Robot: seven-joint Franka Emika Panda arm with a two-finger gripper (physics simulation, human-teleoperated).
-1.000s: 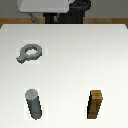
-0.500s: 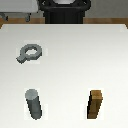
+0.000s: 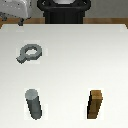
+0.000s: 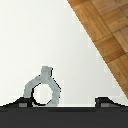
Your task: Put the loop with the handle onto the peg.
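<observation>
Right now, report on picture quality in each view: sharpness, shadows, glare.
Exterior view: soft and pixelated, even light, no glare; the peg and the wooden block throw only faint shadows on the white table. Wrist view: blocky edges on the loop with the handle; dark jaws cut off at the frame's edge.
</observation>
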